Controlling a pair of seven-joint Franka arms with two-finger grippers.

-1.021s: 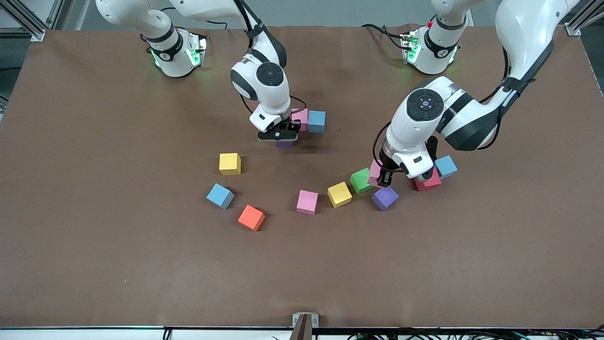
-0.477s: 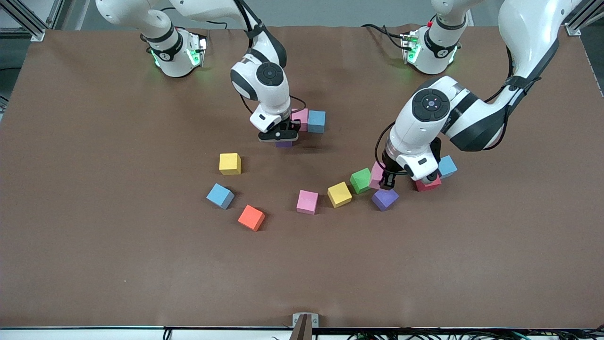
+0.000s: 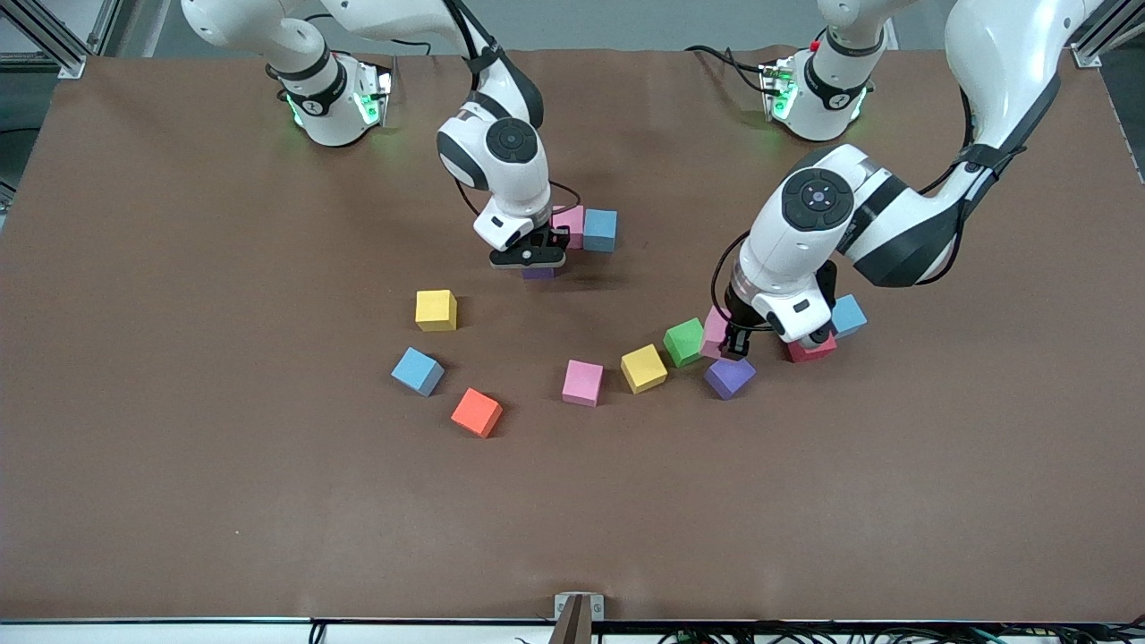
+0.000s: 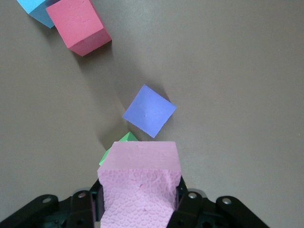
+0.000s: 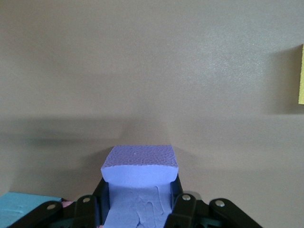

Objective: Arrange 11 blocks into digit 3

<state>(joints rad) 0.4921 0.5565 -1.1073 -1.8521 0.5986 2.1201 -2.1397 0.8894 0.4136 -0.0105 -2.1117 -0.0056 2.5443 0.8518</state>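
Pink block (image 3: 713, 331) (left jaws) unmoved

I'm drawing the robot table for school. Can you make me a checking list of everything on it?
Surface: brown table mat, flat.
Job's things: pink block touching blue block; loose yellow, blue, orange, pink, yellow, green, purple, red and blue blocks.
Grippers: right gripper shut on a purple block, low beside the pink and blue pair; left gripper shut on a pink block, over the green cube.
Cables: black leads by the arm bases.
Surroundings: metal frame at the corners.
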